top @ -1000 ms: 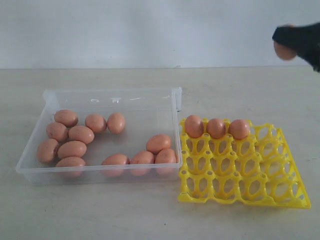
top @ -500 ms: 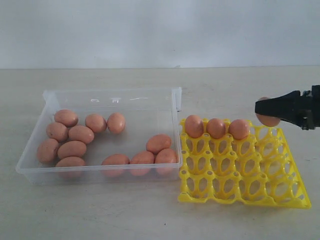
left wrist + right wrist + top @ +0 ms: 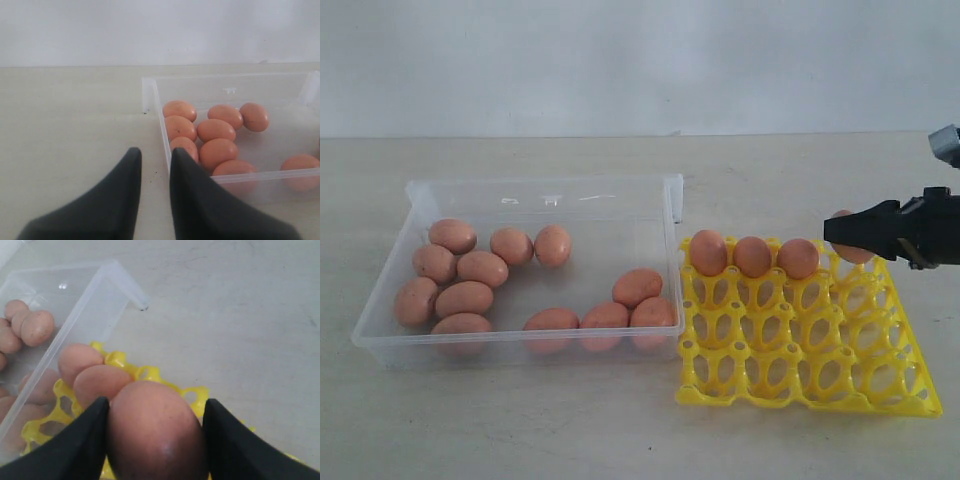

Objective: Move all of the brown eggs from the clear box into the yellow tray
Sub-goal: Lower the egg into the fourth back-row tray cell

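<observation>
Several brown eggs [image 3: 482,268] lie in the clear box [image 3: 545,188] on the left. The yellow tray [image 3: 800,370] sits to the right of the box, with three eggs [image 3: 752,256] in its back row. My right gripper [image 3: 842,232] is shut on one brown egg [image 3: 155,435] and holds it just above the tray's back right corner, next to the third egg. In the right wrist view this egg fills the gap between both fingers. My left gripper [image 3: 155,152] is open and empty, hovering over bare table beside the box's wall [image 3: 155,100]. It does not show in the exterior view.
Everything rests on a pale tabletop [image 3: 620,430] with a white wall behind. The tray's three front rows of cups [image 3: 790,335] hold nothing. In the box the eggs cluster at the left end and along the front wall [image 3: 520,345].
My right gripper has carried its egg down from the upper right to the tray's back right corner, then edged slightly left. The eggs in the box and the tray have not moved.
</observation>
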Controlling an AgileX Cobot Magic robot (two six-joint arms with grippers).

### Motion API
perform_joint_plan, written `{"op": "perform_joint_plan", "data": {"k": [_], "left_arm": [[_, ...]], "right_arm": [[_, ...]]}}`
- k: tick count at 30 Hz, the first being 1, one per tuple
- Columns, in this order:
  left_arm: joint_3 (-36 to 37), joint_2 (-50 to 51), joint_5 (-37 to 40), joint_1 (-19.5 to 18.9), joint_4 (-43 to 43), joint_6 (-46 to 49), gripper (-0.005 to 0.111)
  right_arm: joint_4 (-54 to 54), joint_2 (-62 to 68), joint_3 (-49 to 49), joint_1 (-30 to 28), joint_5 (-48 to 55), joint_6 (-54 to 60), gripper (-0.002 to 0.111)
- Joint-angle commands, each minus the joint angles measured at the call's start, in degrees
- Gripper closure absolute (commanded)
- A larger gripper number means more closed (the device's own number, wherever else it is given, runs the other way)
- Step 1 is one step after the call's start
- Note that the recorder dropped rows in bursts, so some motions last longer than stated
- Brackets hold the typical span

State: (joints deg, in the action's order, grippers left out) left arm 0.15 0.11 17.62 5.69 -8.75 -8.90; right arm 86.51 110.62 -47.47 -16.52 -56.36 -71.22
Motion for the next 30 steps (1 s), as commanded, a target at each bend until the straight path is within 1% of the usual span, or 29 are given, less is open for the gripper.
{"op": "perform_joint_plan", "data": {"k": [1,5,14,24,27,30], "left_arm": [[-0.2,-0.1,-0.1,0.2,0.3,-0.5,0.085],[-0.2,-0.1,-0.1,0.2,0.3,-0.5,0.085],[-0.2,-0.1,-0.1,0.2,0.3,-0.5,0.085],[-0.2,-0.1,-0.1,0.2,0.3,-0.5,0.085],[-0.2,-0.1,-0.1,0.2,0.3,-0.5,0.085],[-0.2,-0.1,-0.1,0.2,0.3,-0.5,0.085]], "right_arm": [[-4.1,0.0,0.0,0.0,0.7,1.8,0.109],[-5.6,0.1,0.0,0.0,1.7,2.8,0.109],[-6.4,4.2,0.0,1.2,-0.3,2.7,0.109],[-6.6,4.1,0.0,1.2,1.7,3.3,0.108],[-6.6,4.1,0.0,1.2,1.7,3.4,0.103],[-6.6,4.1,0.0,1.2,1.7,3.9,0.087]]}}
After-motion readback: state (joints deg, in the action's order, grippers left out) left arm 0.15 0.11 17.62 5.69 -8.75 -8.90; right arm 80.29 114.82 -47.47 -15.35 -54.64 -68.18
